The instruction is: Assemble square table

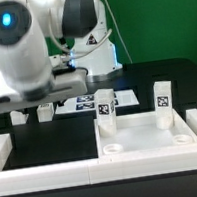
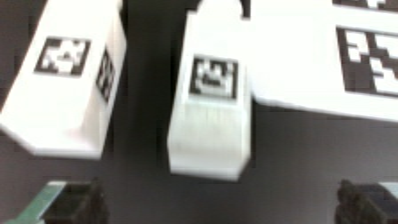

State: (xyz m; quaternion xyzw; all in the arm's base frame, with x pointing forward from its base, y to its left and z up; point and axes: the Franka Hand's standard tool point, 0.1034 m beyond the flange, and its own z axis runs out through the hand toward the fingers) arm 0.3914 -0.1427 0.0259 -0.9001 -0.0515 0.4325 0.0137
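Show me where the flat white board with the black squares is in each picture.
Exterior view: the marker board lies flat on the dark table, behind the square panel.
Wrist view: only part of the marker board shows, at the picture's edge.
Shared landmark: the small white leg beside it, the middle block in the wrist view.

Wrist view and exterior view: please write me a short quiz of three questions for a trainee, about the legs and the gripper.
1. True or false: in the exterior view, two upright legs stand at the far side of the square panel.
2. How many lying legs does the wrist view show in front of the gripper? A one, B two, C four.
3. Is the gripper open or shut?
Key: 1 true; 2 B; 3 open, holding nothing.
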